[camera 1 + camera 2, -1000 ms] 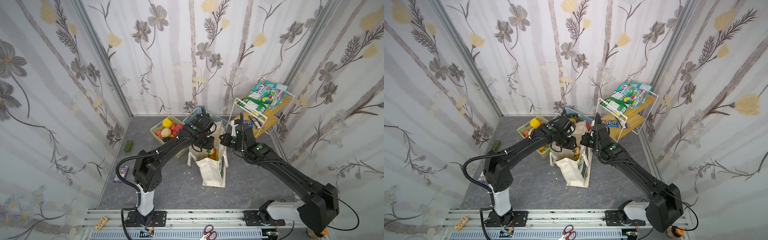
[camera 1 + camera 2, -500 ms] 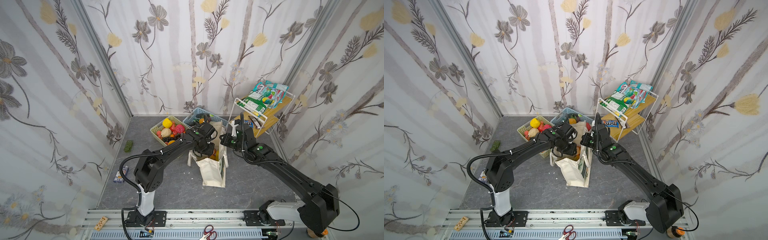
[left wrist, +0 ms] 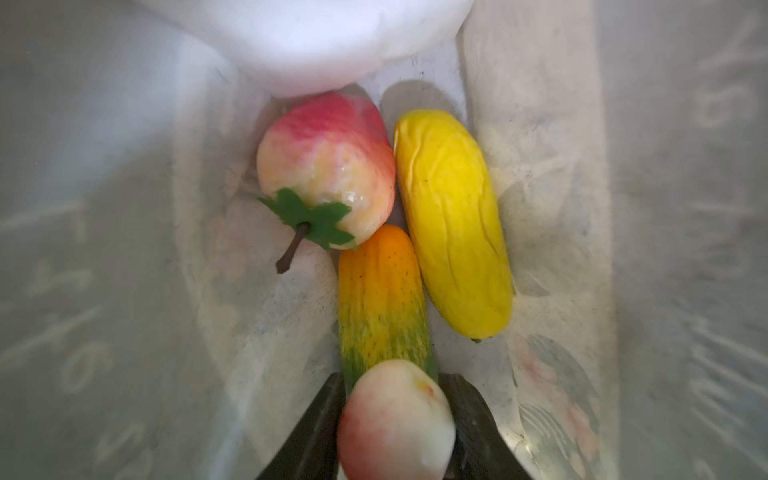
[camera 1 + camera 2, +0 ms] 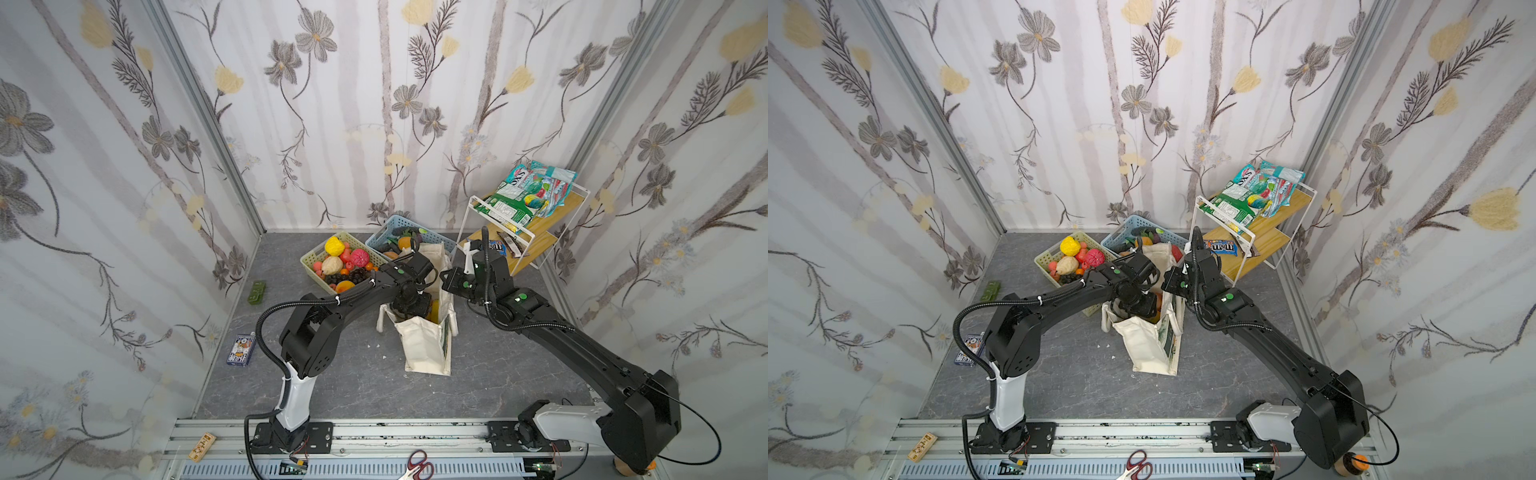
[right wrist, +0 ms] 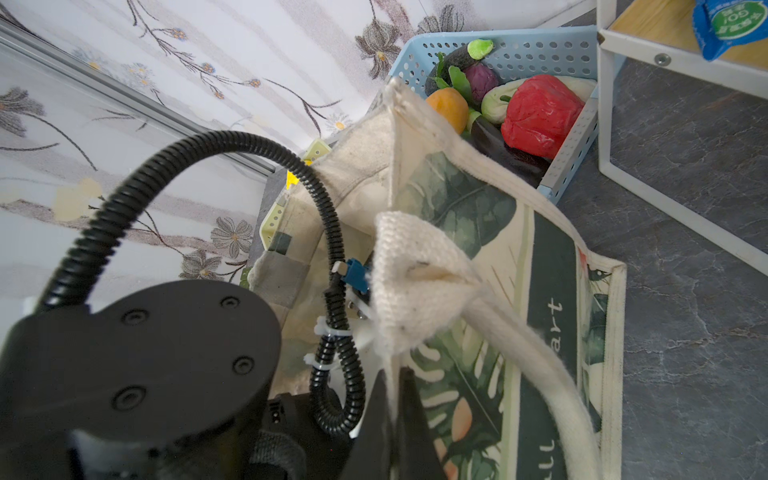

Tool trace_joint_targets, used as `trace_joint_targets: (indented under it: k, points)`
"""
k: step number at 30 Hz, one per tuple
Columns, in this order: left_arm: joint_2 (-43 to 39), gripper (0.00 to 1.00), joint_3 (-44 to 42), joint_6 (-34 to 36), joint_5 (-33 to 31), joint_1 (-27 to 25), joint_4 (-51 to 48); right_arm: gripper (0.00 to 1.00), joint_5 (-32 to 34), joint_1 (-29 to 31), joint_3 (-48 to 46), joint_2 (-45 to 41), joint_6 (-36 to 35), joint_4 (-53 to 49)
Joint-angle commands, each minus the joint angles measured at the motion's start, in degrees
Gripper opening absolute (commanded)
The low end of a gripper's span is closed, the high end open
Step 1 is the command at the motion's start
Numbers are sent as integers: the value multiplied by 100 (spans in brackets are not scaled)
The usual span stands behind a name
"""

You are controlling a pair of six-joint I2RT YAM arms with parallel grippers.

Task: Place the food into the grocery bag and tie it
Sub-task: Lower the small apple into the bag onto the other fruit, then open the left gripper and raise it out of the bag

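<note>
Step in hand: putting a peach [image 3: 395, 419] into the grocery bag [image 4: 424, 349]; tying not yet begun.
Left gripper [image 3: 394, 378]: sunk into the bag's mouth, fingers closed on the peach from either side.
Deciding relation: the peach sits between the fingers, over the near end of the orange-and-green fruit. The orange-and-green fruit [image 3: 380, 299] reaches out beyond it, its long axis running straight away from the fingers. In my judgement, letting go would drop the peach onto that fruit's near end.
Right gripper [image 5: 395, 386]: fingers shut on the bag's rim beside the rope handle [image 5: 523, 349], holding the mouth open.
Nearer arm: the left; it is already inside.
Bag contents: apple [image 3: 326, 166], mango [image 3: 453, 224] and the orange-and-green fruit, packed touching; the mango lies roughly parallel to the latter.
Green basket [image 4: 309, 259]: holds more fruit, to the left of the bag, toward its back.
Blue basket [image 4: 380, 237]: holds vegetables, touching the bag's far side.
</note>
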Motion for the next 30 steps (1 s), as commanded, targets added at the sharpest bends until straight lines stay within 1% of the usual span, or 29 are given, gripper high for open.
trace_joint_targets:
  k: [1,20,25,30]
  points:
    - [96,43,-25,-47,107,1,100,2,22,-2,-30,-32,13,212]
    - [474,46,-306,-75,252,-62,274,2,39,-14,-13,-28,13,237]
    - [570,51,-342,-82,239,-60,284,2,34,-13,-13,-37,13,228]
    - [535,58,-334,-82,196,-61,278,2,29,-12,-22,-45,13,230]
